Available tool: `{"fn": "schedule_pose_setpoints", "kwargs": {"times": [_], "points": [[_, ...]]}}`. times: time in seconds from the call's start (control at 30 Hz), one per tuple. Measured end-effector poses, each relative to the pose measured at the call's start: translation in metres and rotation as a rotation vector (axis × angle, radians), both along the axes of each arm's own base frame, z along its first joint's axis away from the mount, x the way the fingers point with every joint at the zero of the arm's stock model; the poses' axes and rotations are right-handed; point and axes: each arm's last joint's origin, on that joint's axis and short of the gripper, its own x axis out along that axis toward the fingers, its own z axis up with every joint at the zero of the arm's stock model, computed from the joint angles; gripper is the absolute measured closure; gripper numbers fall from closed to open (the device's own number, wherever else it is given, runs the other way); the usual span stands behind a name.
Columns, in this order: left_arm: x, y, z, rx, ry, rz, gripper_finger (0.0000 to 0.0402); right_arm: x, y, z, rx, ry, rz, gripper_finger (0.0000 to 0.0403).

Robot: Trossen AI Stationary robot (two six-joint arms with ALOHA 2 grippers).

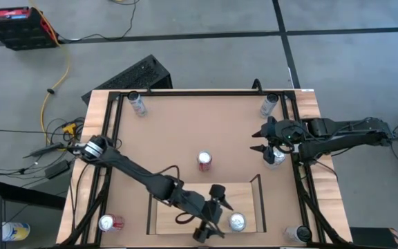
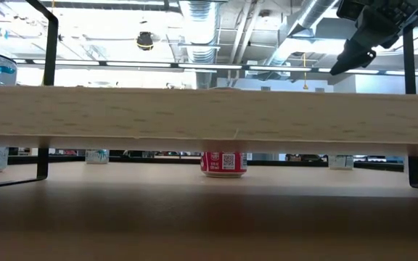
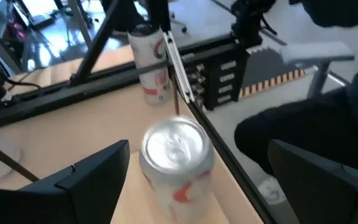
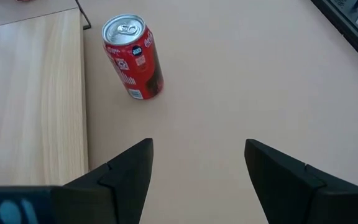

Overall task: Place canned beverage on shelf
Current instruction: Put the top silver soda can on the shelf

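left end effector | open, just short of silver can | on shelf

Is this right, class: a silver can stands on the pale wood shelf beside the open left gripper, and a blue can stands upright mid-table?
One detail is wrong: the upright can mid-table is red, not blue, as the right wrist view shows. The silver can does stand on the shelf beside the open left gripper.

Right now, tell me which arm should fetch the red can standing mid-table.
Right, probably. The right gripper is open and faces the red can. The left gripper is over the shelf, just short of a silver can.
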Motion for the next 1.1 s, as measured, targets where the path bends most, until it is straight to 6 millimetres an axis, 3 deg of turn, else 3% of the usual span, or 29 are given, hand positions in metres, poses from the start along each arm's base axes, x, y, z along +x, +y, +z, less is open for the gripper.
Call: {"fn": "schedule_pose_setpoints", "kwargs": {"times": [0.13,0.3,0.5,0.63,0.67,0.8,1.1], "points": [[-0.002,-0.006,-0.014,0.021,0.079,-0.021,0.0053,0.0,0.0,0.0,0.0,0.001,0.0,0.0124],[-0.002,-0.009,-0.025,0.038,0.125,-0.026,0.0119,0.0,0.0,0.0,0.0,0.002,0.0,0.0124],[-0.003,-0.007,-0.029,0.045,0.177,-0.091,0.0255,-0.001,0.0,-0.001,0.012,0.016,-0.009,0.0124],[0.003,-0.006,-0.043,0.065,0.197,-0.1,0.0372,-0.001,0.0,-0.002,0.012,0.021,-0.009,0.0124],[0.006,-0.006,-0.048,0.06,0.196,-0.102,0.0386,-0.001,0.0,-0.002,0.012,0.02,-0.009,0.0124],[0.014,0.0,-0.055,0.033,0.203,-0.124,0.0395,-0.001,0.0,-0.002,0.014,0.017,-0.01,0.0124],[0.019,0.004,-0.048,0.003,0.132,-0.143,0.0401,-0.001,0.0,-0.002,0.013,0.018,-0.011,0.0124]]}}
